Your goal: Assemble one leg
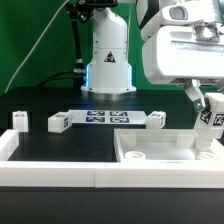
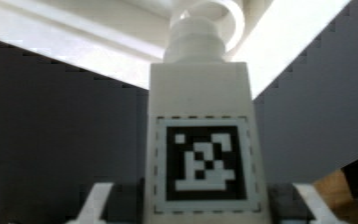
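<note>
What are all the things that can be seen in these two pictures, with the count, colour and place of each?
table: one, black, under everything
backdrop: one, green, behind the table
marker board: one, white with tags, flat at mid table
panel: one, white, raised rims, front, exterior view's right
rails: white, long, along the front edge; count unclear
loose legs: three, white, on the table; one at each end of the marker board, one at the exterior view's left
held leg: one, white with a black-and-white tag, upright over the panel's right corner
arm: one, white, base behind the marker board
gripper: one, white, closed on the held leg
</note>
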Motion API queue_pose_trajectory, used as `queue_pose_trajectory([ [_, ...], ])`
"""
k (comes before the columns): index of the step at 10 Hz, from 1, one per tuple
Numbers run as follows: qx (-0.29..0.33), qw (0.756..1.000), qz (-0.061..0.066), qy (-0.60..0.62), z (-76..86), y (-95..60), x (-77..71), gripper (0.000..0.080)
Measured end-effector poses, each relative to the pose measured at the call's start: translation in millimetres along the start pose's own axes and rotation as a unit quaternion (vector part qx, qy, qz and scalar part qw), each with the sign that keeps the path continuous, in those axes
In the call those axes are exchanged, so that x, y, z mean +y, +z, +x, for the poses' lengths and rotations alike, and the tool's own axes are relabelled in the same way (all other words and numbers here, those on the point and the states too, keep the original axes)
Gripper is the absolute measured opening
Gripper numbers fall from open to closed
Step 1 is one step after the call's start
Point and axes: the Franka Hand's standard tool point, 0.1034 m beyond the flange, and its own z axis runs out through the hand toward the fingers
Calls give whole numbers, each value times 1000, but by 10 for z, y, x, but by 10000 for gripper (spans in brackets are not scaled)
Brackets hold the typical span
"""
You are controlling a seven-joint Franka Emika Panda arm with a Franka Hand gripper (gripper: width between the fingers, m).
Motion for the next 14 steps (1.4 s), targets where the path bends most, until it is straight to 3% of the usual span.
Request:
queue_pose_trajectory([
  [7, 0, 1000, 5, 0, -166, 164, -98, 294],
  [11, 32, 999, -7, 15, -208, 162, 49, 294],
  [14, 24, 1000, -3, 14, -202, 175, 32, 294],
])
